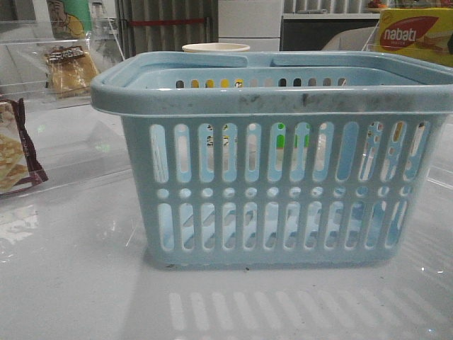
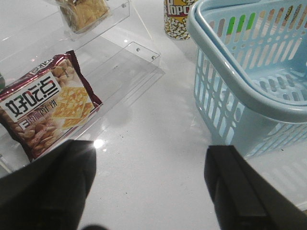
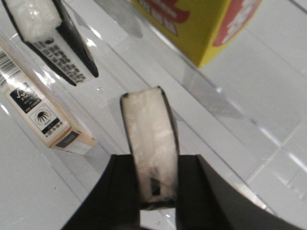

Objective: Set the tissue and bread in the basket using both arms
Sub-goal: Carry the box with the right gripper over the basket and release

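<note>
Far left on the clear acrylic shelf [image 1: 78, 152] sits the maroon cracker bag [image 1: 15, 152], and up on the step behind it is the bread [image 1: 69, 67], a small clear packet, well apart from the basket. The left gripper [image 2: 148, 187] hangs over bare table [image 2: 153, 143] with its fingers spread wide and nothing between them, the cracker bag on one side and the basket corner on the other. Dead center is the light-blue basket [image 1: 276, 191], handles folded down, a pale cup rim [image 1: 216, 48] poking up behind it. Over on the right there's a yellow Nabati box [image 1: 414, 35]. The right gripper [image 3: 156, 184] is clamped on the tissue [image 3: 151, 139], a white pack with dark edges, held over the clear shelf near that yellow box.
</note>
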Robot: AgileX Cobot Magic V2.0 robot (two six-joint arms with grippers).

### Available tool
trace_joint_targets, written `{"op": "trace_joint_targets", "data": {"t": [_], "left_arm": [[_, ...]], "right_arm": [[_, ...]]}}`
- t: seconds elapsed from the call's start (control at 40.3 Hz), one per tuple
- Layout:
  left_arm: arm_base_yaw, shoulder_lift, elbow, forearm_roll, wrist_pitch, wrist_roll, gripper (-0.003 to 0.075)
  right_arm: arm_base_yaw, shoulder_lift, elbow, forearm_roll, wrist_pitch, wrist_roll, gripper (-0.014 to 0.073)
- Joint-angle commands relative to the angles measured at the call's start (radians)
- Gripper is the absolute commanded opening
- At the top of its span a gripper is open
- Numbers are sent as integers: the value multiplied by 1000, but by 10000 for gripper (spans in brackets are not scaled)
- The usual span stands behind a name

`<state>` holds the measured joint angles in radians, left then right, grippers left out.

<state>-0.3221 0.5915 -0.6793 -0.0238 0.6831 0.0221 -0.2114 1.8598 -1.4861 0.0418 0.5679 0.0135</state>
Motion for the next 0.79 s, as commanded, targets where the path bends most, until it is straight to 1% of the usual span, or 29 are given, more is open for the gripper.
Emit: {"op": "trace_joint_targets", "data": {"t": [0.0, 0.174, 0.347, 0.472, 0.571, 0.769], "left_arm": [[-8, 8, -28, -10, -72, -1, 526], [-8, 8, -28, -10, -72, -1, 526], [-8, 8, -28, -10, -72, -1, 526], [-8, 8, -28, -10, -72, -1, 526], [-8, 8, -28, -10, -72, -1, 526], [-8, 8, -28, -10, -72, -1, 526]], "right_arm": [[-4, -84, -38, 2, -63, -1, 198], [14, -194, -38, 6, 6, -1, 198], [91, -358, -38, 7, 121, -4, 198], [174, -473, -38, 7, 185, -6, 198], [262, -538, -35, 7, 227, -6, 198], [451, -563, -25, 8, 277, -14, 198]]}}
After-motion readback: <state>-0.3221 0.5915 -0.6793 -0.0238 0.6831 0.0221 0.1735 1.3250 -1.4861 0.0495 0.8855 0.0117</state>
